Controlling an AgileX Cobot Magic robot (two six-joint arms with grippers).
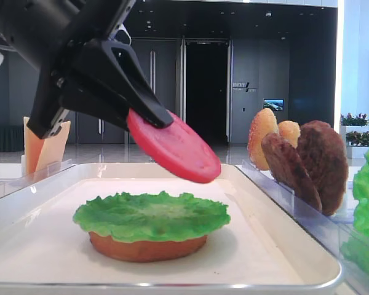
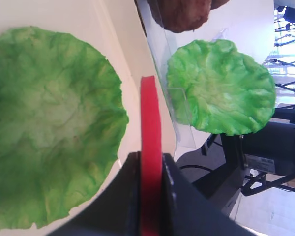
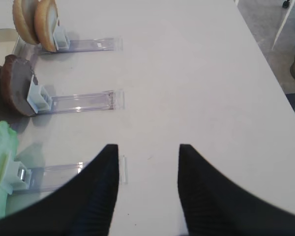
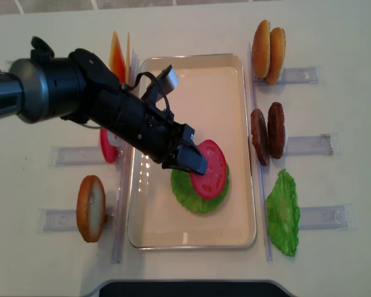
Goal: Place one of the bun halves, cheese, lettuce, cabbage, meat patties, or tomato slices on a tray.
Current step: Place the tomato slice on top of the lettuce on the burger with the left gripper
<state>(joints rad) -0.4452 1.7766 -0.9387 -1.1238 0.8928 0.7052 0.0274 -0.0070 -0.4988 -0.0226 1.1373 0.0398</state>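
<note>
My left gripper [image 4: 195,162] is shut on the edge of a red tomato slice [image 4: 209,169], which hangs tilted just above the lettuce [image 1: 150,215]. That green leaf lies on a flat bun base [image 1: 147,247] in the middle of the off-white tray [image 4: 216,93]. In the left wrist view the slice [image 2: 150,123] shows edge-on between the black fingers [image 2: 130,196], beside the lettuce [image 2: 44,128]. My right gripper [image 3: 148,152] stands open over bare table, nothing between its fingers.
Clear racks flank the tray. On the right stand domed buns [image 4: 269,43], meat patties [image 4: 267,133] and a spare lettuce leaf [image 4: 283,213]. On the left stand cheese [image 4: 117,59], another tomato slice [image 4: 107,147] and a bun half [image 4: 91,207].
</note>
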